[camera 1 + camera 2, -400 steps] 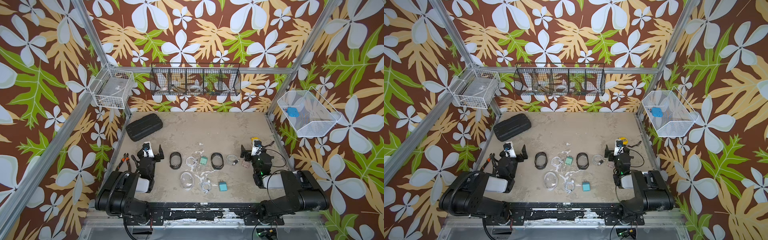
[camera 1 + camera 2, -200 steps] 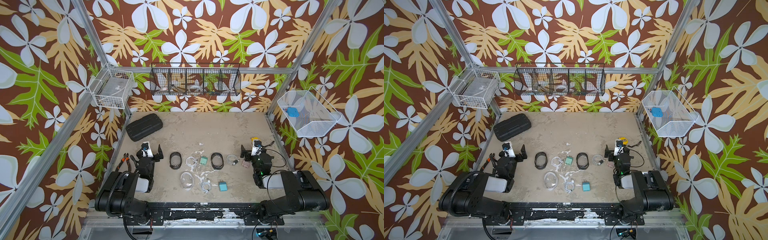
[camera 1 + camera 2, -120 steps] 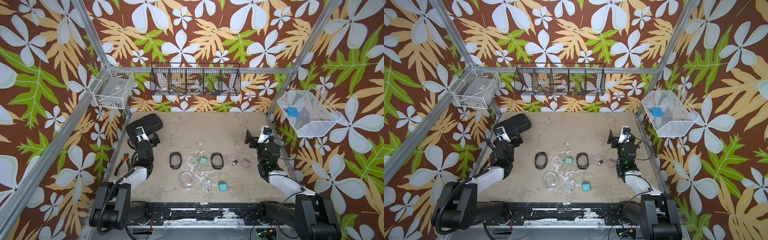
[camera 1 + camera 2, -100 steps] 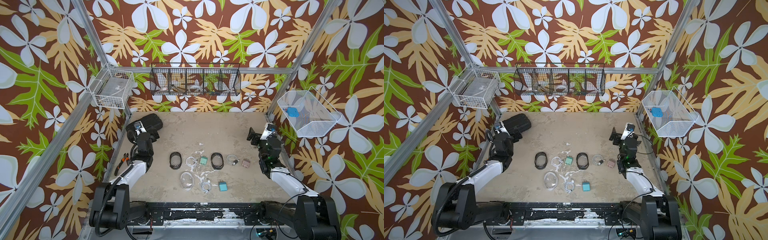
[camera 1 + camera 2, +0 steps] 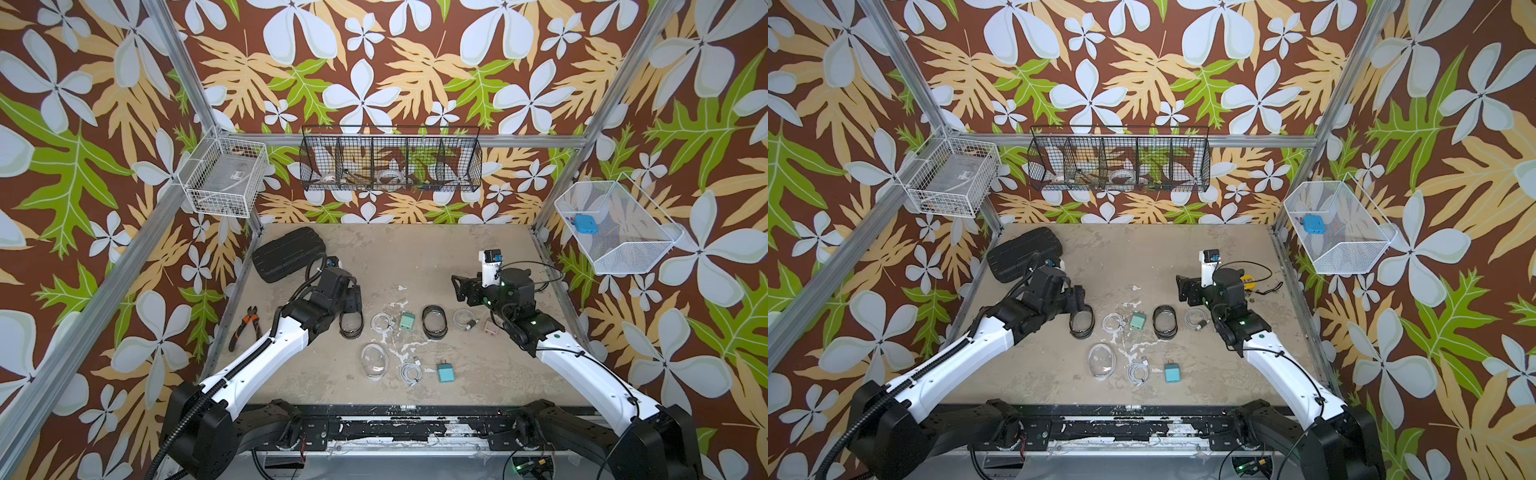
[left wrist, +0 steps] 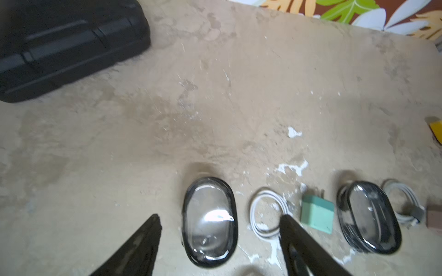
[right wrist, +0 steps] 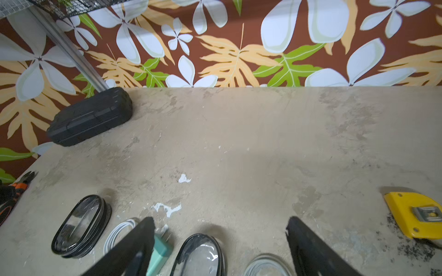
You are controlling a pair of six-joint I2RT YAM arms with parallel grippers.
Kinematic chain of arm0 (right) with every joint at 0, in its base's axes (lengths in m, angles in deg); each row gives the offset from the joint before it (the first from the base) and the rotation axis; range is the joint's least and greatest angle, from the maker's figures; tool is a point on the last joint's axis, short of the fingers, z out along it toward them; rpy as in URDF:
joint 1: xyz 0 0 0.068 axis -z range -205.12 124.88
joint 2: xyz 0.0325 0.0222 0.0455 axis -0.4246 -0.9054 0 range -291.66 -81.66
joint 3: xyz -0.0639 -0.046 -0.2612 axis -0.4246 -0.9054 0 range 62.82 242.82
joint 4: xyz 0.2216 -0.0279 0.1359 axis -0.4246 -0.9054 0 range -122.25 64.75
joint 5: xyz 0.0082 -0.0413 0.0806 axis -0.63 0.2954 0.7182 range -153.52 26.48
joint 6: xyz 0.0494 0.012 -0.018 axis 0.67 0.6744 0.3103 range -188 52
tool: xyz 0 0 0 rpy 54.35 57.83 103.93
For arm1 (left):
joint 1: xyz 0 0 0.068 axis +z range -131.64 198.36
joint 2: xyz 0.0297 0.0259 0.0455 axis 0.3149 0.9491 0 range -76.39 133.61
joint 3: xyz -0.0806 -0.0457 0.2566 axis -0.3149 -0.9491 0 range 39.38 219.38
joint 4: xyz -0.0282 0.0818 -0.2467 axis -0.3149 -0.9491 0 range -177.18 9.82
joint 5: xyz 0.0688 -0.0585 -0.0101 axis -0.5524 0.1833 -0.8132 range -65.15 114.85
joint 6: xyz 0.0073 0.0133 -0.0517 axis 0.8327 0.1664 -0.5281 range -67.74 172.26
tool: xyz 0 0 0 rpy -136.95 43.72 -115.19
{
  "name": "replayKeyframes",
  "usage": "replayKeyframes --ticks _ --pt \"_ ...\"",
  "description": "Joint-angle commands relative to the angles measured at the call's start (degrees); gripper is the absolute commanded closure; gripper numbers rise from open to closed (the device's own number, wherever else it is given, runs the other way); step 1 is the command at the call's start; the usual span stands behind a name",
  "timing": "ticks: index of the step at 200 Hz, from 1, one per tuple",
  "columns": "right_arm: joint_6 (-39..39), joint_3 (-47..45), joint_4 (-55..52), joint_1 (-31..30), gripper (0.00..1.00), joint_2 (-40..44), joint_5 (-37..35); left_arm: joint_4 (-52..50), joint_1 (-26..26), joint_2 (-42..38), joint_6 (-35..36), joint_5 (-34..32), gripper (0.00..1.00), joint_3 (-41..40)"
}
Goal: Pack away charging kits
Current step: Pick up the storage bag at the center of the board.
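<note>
Three charging kits lie mid-table in both top views: a black-rimmed pouch [image 5: 350, 324], white cable [image 5: 382, 322] and mint plug [image 5: 407, 321]; a second black-rimmed pouch [image 5: 434, 321], cable [image 5: 463, 319] and pink plug [image 5: 490, 328]; nearer the front, a clear pouch [image 5: 1101, 360], cable [image 5: 1138, 371] and teal plug [image 5: 1171, 372]. My left gripper [image 6: 220, 217] hovers open over the first pouch [image 6: 208, 191], its fingers on either side of it. My right gripper [image 7: 220, 219] is open above the second pouch [image 7: 201, 255], beside the mint plug [image 7: 160, 253]. Neither holds anything.
A large black hard case [image 5: 289, 253] lies at the back left, with pliers [image 5: 245, 328] by the left edge. A yellow tool [image 7: 416, 219] sits near the right edge. Wire baskets hang on the walls, one holding a blue block [image 5: 584, 224].
Both arms have unfolded from their rest at the front. They swung out toward the back, then came in over the row of pouches.
</note>
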State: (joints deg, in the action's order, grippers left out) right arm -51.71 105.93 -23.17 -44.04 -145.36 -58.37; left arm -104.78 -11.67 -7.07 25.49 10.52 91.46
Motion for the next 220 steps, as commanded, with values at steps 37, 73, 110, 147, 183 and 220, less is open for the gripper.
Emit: replayKeyframes --ticks 37,73,110,147,183,220 --pt "0.4 2.3 -1.7 -2.1 0.14 -6.4 6.9 -5.3 -4.9 6.7 -2.6 0.6 0.19 0.2" --pt "1.1 1.6 -0.4 -3.3 0.14 -9.2 7.7 -4.5 -6.6 11.7 -3.9 1.4 0.18 0.9" --pt "1.5 0.4 1.4 -3.3 0.14 -9.9 9.1 -2.6 -7.1 16.9 -4.5 -0.5 0.19 1.5" --pt "1.5 0.7 1.5 -3.3 0.14 -10.1 9.1 -1.6 -7.1 20.9 -4.0 -2.8 0.22 2.4" --pt "1.5 0.4 1.3 -3.3 0.15 -10.1 9.1 -2.5 -7.0 25.6 -2.1 -7.9 0.24 6.4" --pt "1.5 0.0 1.3 -3.4 0.15 -10.3 8.9 -3.3 -5.9 30.2 -1.2 -9.7 0.26 8.9"
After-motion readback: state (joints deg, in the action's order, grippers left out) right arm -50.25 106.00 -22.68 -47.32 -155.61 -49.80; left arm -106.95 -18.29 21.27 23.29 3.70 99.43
